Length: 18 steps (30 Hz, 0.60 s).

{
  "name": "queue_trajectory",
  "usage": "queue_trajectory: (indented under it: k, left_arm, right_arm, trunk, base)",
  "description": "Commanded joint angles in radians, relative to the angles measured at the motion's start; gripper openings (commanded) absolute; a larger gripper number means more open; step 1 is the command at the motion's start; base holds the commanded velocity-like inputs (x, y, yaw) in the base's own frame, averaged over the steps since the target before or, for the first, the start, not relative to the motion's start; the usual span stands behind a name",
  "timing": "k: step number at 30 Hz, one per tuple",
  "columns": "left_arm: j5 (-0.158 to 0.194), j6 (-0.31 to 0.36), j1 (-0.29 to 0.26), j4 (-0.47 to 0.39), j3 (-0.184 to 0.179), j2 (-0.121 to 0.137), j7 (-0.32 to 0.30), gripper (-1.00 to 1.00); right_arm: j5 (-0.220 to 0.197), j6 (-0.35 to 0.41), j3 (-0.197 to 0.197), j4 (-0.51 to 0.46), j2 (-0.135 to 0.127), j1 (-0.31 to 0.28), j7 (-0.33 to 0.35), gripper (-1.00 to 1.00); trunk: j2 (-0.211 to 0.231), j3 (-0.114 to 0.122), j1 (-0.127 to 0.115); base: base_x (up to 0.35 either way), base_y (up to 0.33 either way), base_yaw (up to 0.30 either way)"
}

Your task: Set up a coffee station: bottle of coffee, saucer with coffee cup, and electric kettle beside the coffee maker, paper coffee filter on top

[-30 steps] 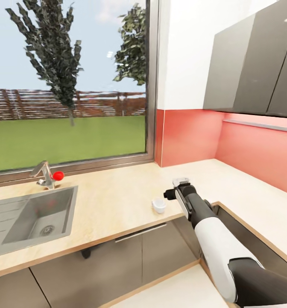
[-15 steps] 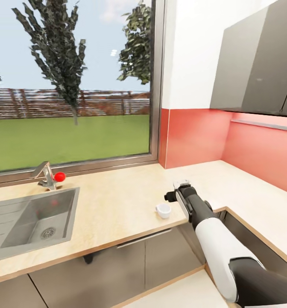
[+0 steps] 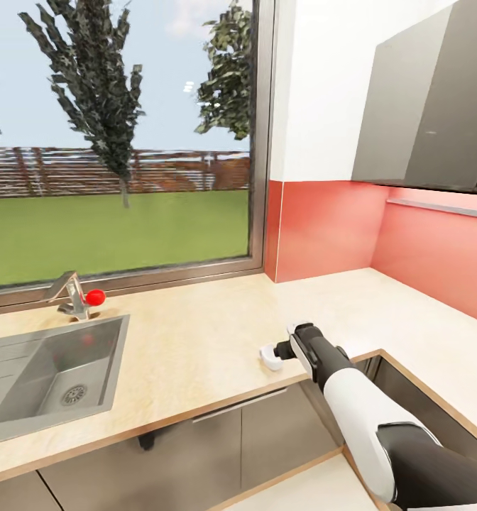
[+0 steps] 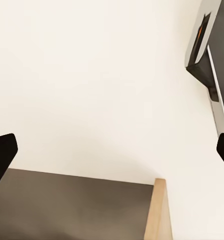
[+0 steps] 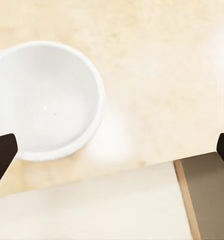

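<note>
The cup (image 3: 270, 355) sat upright near the counter (image 3: 196, 341) edge, off-center under the wide-open right hand (image 3: 284, 348). I'd have shifted over until the rim sat between the fingers before closing.

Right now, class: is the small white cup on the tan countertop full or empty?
Empty: the small white cup stands upright, its bare white inside visible from above.

Your head view looks forward and down over the surface (image 3: 196, 333) toward the window (image 3: 118, 135). Your right wrist view looks straight down, close on the coffee cup (image 5: 44, 100), which both views share (image 3: 270, 357).
</note>
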Motion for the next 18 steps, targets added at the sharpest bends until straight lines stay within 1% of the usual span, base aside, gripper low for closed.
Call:
queue_trajectory:
  k: [1,9,18]
  left_arm:
    - [0.005,-0.001,0.001,0.000,0.007,-0.001,0.000,1.00]
    - [0.004,-0.002,0.001,0.000,0.007,-0.001,-0.001,1.00]
    - [0.003,-0.005,0.001,0.000,0.007,-0.002,-0.004,1.00]
  right_arm:
    - [0.004,0.005,0.001,0.002,0.000,0.000,-0.001,1.00]
    - [0.004,0.005,0.002,0.007,0.000,0.000,-0.001,1.00]
    - [0.005,0.005,0.003,0.008,-0.001,0.000,-0.001,1.00]
  trunk:
    - [0.000,0.000,0.000]
    - [0.000,0.000,0.000]
    - [0.000,0.000,0.000]
  base:
    - [0.000,0.000,0.000]
    - [0.012,0.000,0.000]
    - [0.174,0.000,0.000]
